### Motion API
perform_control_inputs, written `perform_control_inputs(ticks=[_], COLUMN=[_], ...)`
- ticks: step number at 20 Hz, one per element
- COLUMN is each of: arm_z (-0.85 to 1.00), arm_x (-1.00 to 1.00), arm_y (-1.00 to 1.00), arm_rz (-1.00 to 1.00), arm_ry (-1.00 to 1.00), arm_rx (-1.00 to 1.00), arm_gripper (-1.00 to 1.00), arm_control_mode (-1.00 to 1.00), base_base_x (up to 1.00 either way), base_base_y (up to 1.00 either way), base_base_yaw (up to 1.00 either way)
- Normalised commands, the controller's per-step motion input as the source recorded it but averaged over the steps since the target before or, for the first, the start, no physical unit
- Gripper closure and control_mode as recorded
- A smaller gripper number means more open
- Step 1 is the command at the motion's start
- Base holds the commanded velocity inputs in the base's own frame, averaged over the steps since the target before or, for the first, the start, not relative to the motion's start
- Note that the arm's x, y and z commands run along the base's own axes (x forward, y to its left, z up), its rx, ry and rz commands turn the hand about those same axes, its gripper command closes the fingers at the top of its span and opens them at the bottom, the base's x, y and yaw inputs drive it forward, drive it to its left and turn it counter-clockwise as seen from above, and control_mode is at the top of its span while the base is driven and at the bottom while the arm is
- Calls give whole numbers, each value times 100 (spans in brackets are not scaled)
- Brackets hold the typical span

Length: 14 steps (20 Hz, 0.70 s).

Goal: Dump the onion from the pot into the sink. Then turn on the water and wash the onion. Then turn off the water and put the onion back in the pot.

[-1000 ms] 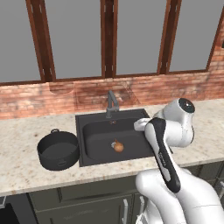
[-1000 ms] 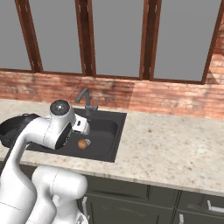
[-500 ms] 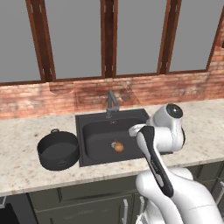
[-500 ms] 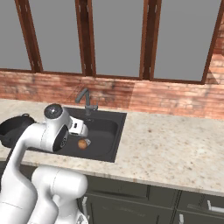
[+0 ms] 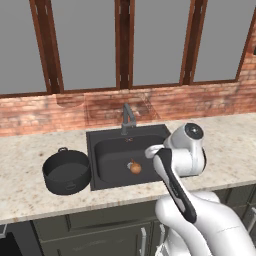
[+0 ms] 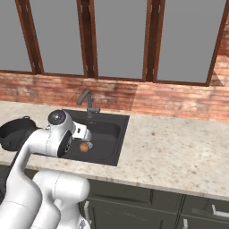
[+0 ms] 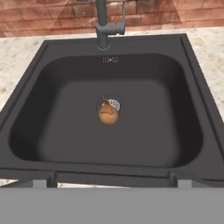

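The onion (image 7: 108, 114), a small orange-brown bulb, lies on the floor of the black sink (image 7: 43, 109) right beside the round silver drain (image 7: 115, 103). It also shows at the basin's middle from both base cameras (image 5: 135, 168) (image 6: 84, 147). My gripper (image 7: 111, 183) hovers above the sink's front edge, looking down at the onion, open, with its fingertips (image 7: 43, 183) far apart and nothing between them. The black pot (image 5: 66, 172) stands upright on the counter left of the sink, its inside dark; its rim also shows (image 6: 13, 132).
A grey faucet (image 5: 127, 117) rises behind the basin, its spout reaching over the back of the bowl (image 7: 103, 26). Speckled stone counter (image 6: 179, 147) runs wide to the right of the sink. A brick wall and windows stand behind.
The arm has drawn back and to the left, bringing the hand from the sink's right side to over its front edge. Onion and pot have not moved.
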Motion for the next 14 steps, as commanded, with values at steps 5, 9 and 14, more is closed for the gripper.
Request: perform_control_inputs(ticks=[5,9,14], arm_z=[-24,-26,-31], arm_x=[32,27,25], arm_y=[1,0,0], arm_rz=[0,0,0], arm_ry=[0,0,0], arm_rx=[0,0,0], arm_gripper=[-100,-100,-100], arm_control_mode=[-100,-100,-100], base_base_x=[0,0,0], base_base_y=[0,0,0], base_base_yaw=[0,0,0])
